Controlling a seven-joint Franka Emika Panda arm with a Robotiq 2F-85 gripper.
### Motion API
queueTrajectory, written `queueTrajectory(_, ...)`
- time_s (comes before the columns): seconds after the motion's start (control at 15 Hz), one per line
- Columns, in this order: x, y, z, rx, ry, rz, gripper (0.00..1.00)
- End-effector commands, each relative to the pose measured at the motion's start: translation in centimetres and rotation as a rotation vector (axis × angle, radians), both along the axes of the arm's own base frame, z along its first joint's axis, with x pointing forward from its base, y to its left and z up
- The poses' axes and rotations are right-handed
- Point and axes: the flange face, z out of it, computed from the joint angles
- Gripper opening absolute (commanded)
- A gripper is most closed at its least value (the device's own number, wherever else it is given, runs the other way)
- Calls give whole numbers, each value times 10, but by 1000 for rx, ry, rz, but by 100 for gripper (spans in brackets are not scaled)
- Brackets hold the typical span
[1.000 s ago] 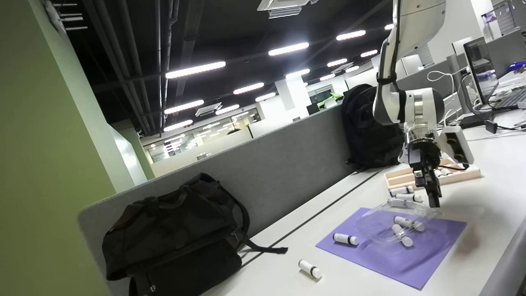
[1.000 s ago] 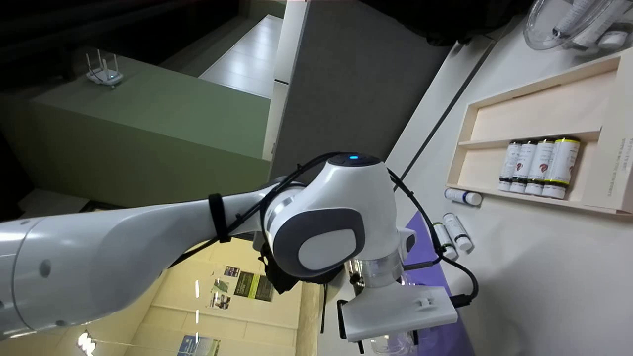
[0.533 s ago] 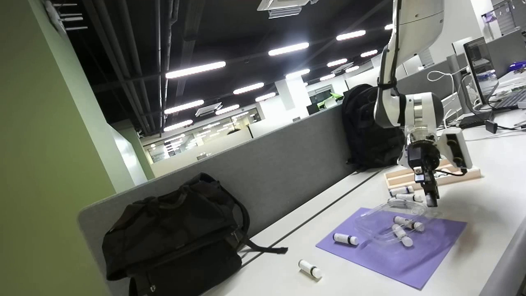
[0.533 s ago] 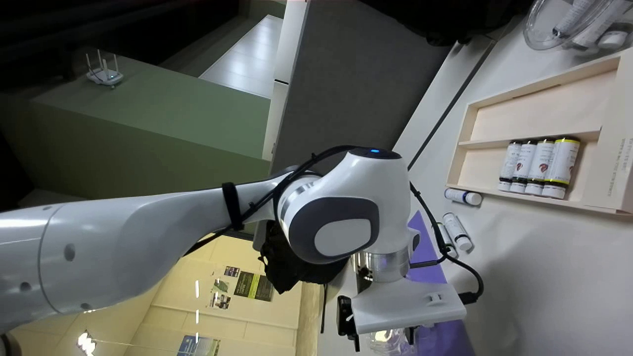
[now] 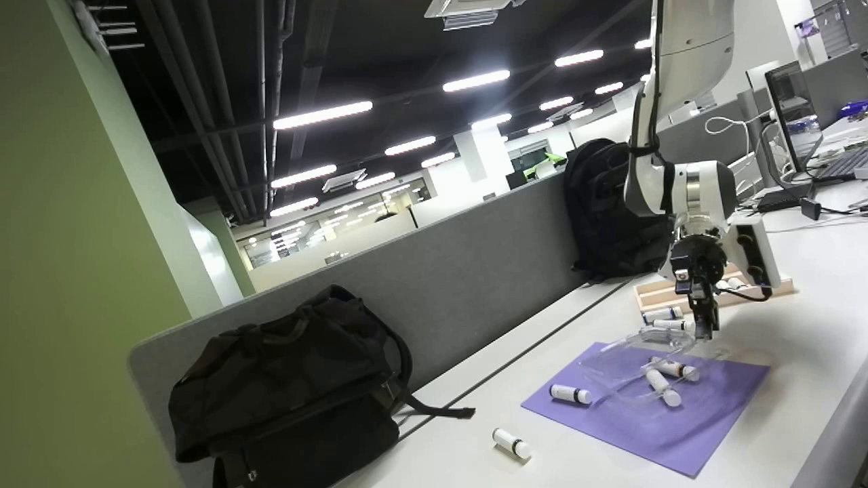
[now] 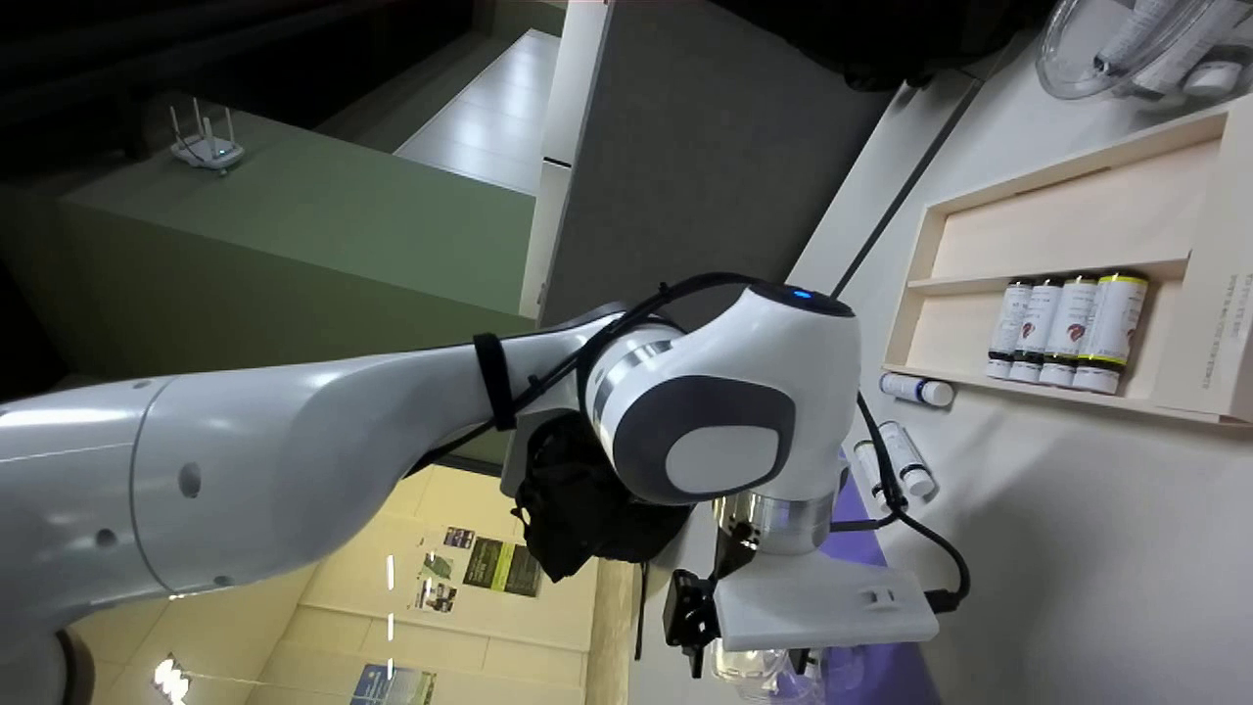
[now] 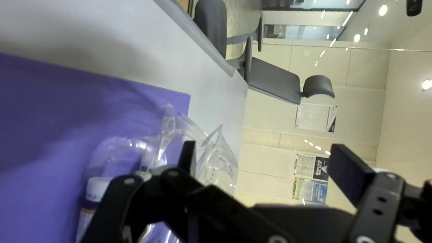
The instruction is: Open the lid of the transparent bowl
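pincer has shifted; purple sheet on white desk, beside grey partition.

Office | desk partition | computer screen | keyboard | headrest chair | ceiling strip lights

In an exterior view, you've got the bowl on the mat, one bottle left of it, tray behind, backpack well left, before the partition.

bowl smooth glossy plastic; tray matt wood
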Motion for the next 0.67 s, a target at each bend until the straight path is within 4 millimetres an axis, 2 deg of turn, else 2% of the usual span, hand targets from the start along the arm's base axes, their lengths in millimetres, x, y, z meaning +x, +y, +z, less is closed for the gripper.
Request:
queueTrajectory(0.0,7,-5,-1,56,5,-61,100)
queueTrajectory(0.33,6,0,-2,165,41,-130,100)
queueTrajectory(0.6,5,1,-2,208,37,-251,100)
